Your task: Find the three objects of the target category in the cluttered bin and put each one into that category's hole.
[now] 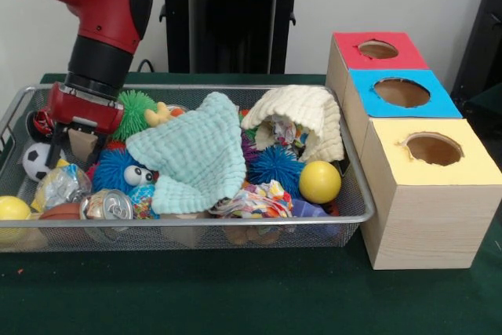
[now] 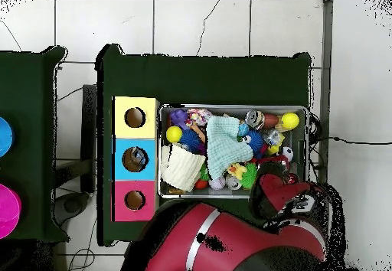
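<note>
Front view: arm point(image 1: 98, 29) lowered into the bin's point(image 1: 235, 221) left end.

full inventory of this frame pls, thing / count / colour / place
bin: 1, silver mesh, on green table, left of boxes
table: 1, green
boxes: 3, wooden, in a row right of bin; tops red, blue, yellow, each with a round hole
cloths: 2, mint mid-bin, cream right of it
spiky balls: blue, blue with eyes, green
yellow balls: 2, bin right, bin front-left corner
soccer ball: 1, black-white, bin left
can: 1, silver, bin front
arm: 1, red-black, over bin's left end
hand: 1, down in bin, left end; open or shut unclear
</note>
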Tool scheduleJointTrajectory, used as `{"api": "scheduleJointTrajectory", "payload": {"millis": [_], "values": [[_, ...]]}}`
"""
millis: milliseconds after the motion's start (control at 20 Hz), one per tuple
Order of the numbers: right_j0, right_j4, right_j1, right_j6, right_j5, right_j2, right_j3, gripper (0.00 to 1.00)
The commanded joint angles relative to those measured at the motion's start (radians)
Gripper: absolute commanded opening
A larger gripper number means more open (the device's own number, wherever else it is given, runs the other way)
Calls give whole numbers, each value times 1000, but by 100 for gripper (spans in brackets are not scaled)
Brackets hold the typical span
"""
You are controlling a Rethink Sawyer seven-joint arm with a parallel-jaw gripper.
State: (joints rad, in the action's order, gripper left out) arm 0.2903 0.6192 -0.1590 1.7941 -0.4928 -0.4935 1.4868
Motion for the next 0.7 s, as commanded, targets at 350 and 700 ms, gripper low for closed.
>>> {"api": "scheduleJointTrajectory", "payload": {"millis": [350,700], "values": [[-114,-161,176,-50,-66,-71,-94,100],[-172,-92,169,-15,47,-104,-140,100]]}}
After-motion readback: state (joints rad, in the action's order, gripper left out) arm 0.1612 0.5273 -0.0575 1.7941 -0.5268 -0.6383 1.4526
